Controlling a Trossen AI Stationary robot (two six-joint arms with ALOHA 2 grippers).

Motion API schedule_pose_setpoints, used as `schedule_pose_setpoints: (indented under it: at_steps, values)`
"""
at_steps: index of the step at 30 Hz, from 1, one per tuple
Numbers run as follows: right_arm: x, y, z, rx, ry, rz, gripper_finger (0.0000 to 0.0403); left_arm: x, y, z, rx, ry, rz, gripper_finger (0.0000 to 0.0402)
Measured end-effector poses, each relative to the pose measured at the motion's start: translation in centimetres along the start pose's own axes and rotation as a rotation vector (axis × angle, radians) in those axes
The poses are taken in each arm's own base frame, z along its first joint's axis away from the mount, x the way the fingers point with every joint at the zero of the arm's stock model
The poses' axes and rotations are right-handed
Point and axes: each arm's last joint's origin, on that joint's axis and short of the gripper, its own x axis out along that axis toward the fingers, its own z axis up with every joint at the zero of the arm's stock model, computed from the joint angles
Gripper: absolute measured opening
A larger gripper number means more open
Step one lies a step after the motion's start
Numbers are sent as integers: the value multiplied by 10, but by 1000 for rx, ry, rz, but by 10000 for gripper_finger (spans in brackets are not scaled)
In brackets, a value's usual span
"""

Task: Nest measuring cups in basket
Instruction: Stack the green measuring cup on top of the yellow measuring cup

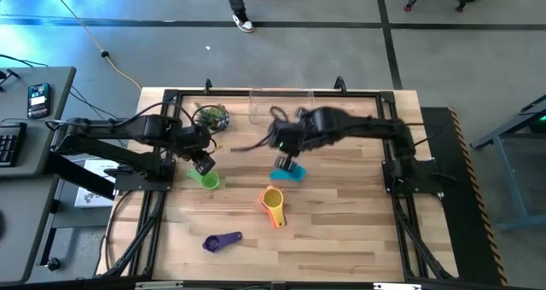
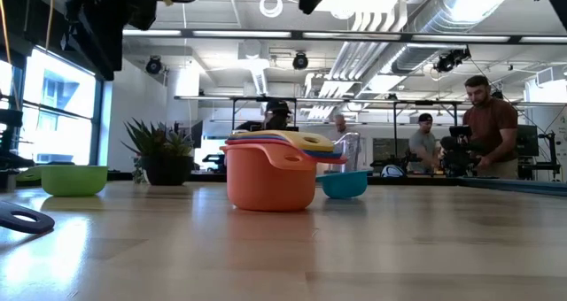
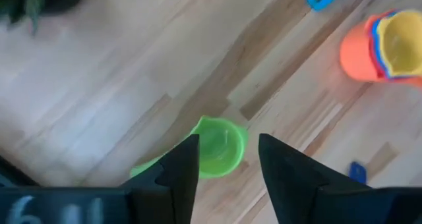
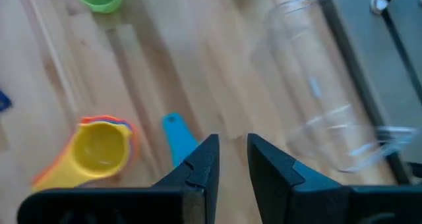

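The left gripper (image 3: 227, 168) hung with fingers parted above the green cup (image 1: 205, 178), while the right gripper (image 4: 232, 159), narrowly apart and empty, hovered over the blue cup (image 1: 288, 171) near the clear basket (image 1: 281, 103), the nested orange stack (image 1: 273, 204) and purple cup (image 1: 222, 241) lying apart
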Motion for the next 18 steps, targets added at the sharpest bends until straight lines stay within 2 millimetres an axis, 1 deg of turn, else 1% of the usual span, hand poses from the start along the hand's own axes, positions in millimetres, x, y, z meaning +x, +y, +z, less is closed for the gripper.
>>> schedule_pose_setpoints:
  at_steps: [3,7,10,14,18]
  values:
    - [-13,-22,0,-20,-22,-3,71,10,3,-4,-27,25,17,153]
    - [-34,-52,-4,-39,-46,-7,71,23,6,-9,-46,50,44,153]
    - [-43,-71,-7,-49,-48,7,71,35,7,-11,-46,60,46,149]
    - [-57,-93,-13,-32,-62,18,71,54,7,-14,-47,92,50,143]
    - [-66,-108,-17,-4,-77,12,71,69,9,-17,-43,139,102,139]
